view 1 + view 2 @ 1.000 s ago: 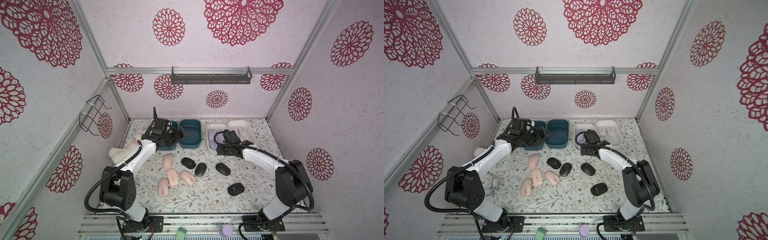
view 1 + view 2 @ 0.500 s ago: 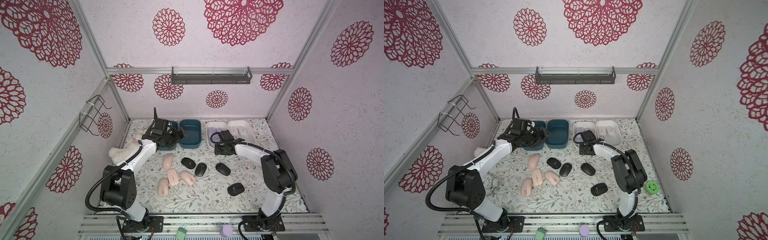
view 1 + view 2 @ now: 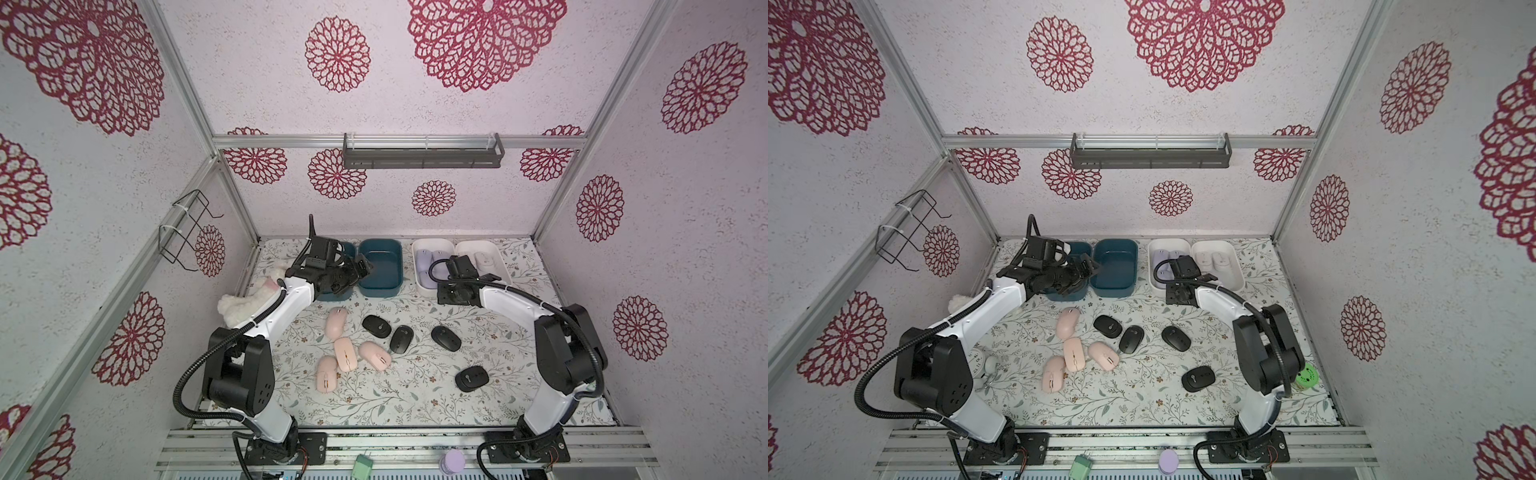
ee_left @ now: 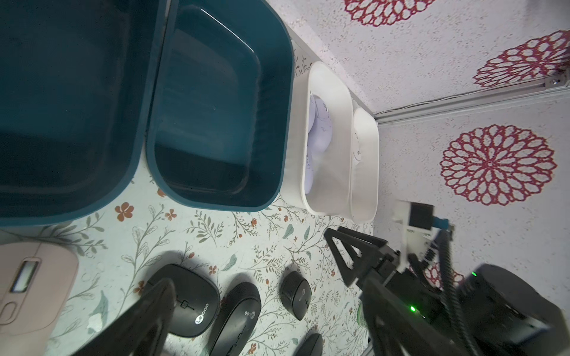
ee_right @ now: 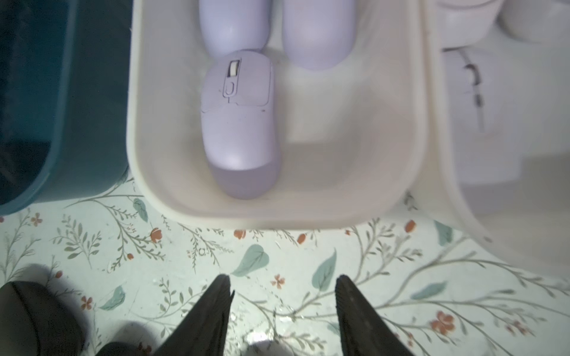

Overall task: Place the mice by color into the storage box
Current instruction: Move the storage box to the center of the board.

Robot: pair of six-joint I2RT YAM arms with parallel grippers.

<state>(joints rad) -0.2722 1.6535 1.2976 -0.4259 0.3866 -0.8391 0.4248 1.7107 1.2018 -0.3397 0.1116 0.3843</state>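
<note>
Several peach-pink mice (image 3: 345, 353) and several black mice (image 3: 401, 338) lie on the floral mat. Lavender mice (image 3: 424, 266) sit in one white storage box (image 3: 424, 291); white mice (image 3: 484, 262) sit in the white box beside it (image 3: 500, 266). My left gripper (image 3: 365, 266) hangs open and empty over two teal boxes (image 3: 380, 289). In its wrist view, black mice (image 4: 191, 305) lie beyond the open gripper (image 4: 246, 257). My right gripper (image 5: 282, 279) is open and empty above the mat, just in front of the box holding a lavender mouse (image 5: 240, 129).
A fluffy white plush toy (image 3: 249, 301) lies at the mat's left edge beside the left arm. A wire rack (image 3: 187, 232) hangs on the left wall, a grey shelf (image 3: 422, 151) on the back wall. A green round object (image 3: 1307, 376) sits behind the right arm.
The right arm's elbow has swung inward while its gripper stays at the front of the lavender box. The left arm has hardly moved.
</note>
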